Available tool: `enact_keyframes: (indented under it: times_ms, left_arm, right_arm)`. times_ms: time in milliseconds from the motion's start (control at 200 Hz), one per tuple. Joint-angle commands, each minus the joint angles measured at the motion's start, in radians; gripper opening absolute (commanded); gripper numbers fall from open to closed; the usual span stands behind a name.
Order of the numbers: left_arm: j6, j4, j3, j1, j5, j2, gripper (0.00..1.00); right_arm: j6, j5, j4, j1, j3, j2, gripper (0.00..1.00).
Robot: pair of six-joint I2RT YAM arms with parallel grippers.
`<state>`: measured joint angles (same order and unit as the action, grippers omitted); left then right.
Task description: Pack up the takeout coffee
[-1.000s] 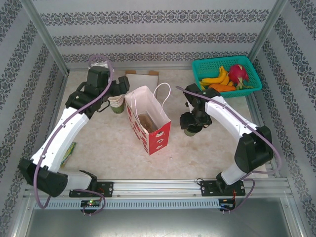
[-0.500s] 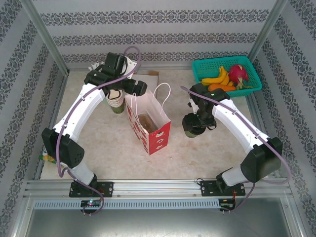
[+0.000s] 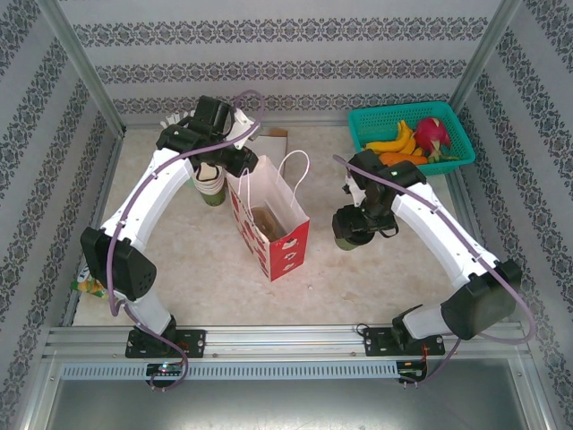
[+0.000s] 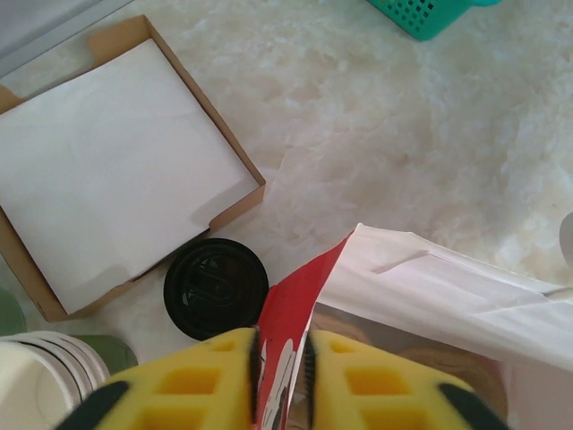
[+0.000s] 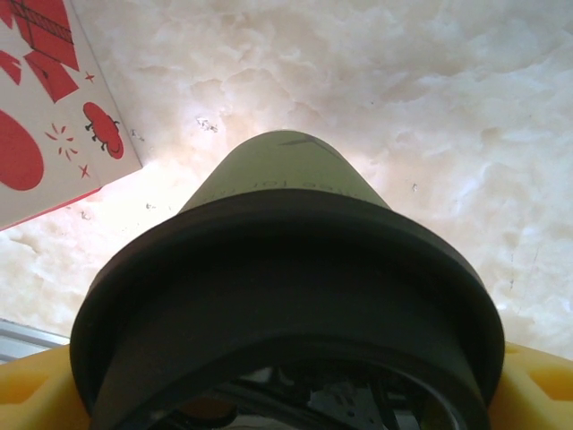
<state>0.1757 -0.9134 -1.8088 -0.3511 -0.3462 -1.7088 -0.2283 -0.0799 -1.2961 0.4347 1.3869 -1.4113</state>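
Takeout coffee (image 5: 282, 170): upright, lid clasped in the right gripper (image 5: 286, 390), at 3 o'clock of the paper bag (image 3: 288, 255), just beside it.
Left gripper (image 4: 282, 376): pinched shut on the bag's rim, 11 o'clock corner.
Coming move: likely toward 9 o'clock, over the open mouth.

Legend: we mark the coffee cup (image 5: 282, 175), greenish-tan under a black lid (image 5: 286, 260); the paper bag (image 3: 288, 255), white with red prints; a teal basket (image 3: 356, 125) of yellow, orange and pink fruit (image 3: 403, 143); the cream mottled counter (image 3: 197, 260); grey-patterned striped walls (image 3: 286, 54); yellow left end effector (image 4: 279, 354) and right end effector (image 5: 286, 394).
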Motion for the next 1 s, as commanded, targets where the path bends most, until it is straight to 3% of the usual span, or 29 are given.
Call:
enact_keyframes:
  times_ms: [0, 70, 115, 465, 684, 999]
  left_arm:
    - [-0.065, 0.005, 0.016, 0.007, 0.014, 0.023, 0.14]
    - [-0.118, 0.007, 0.031, 0.006, 0.044, 0.046, 0.08]
    - [-0.162, 0.013, 0.044, 0.007, 0.058, 0.061, 0.0]
    - [-0.58, 0.033, 0.179, -0.039, 0.193, 0.181, 0.0]
    - [-0.681, 0.039, 0.19, -0.074, 0.195, 0.177, 0.0]
    - [-0.813, 0.112, 0.24, -0.1, 0.204, 0.204, 0.0]
  right_arm:
    - [0.022, -0.028, -0.063, 0.004, 0.058, 0.028, 0.6]
    - [0.03, -0.037, -0.093, 0.005, 0.092, 0.028, 0.6]
    - [0.034, -0.029, -0.12, 0.008, 0.118, 0.025, 0.6]
    - [0.043, -0.03, -0.32, 0.038, 0.409, 0.011, 0.57]
    - [0.037, -0.04, -0.36, 0.087, 0.619, -0.028, 0.55]
    - [0.054, -0.107, -0.345, 0.237, 0.931, -0.166, 0.55]
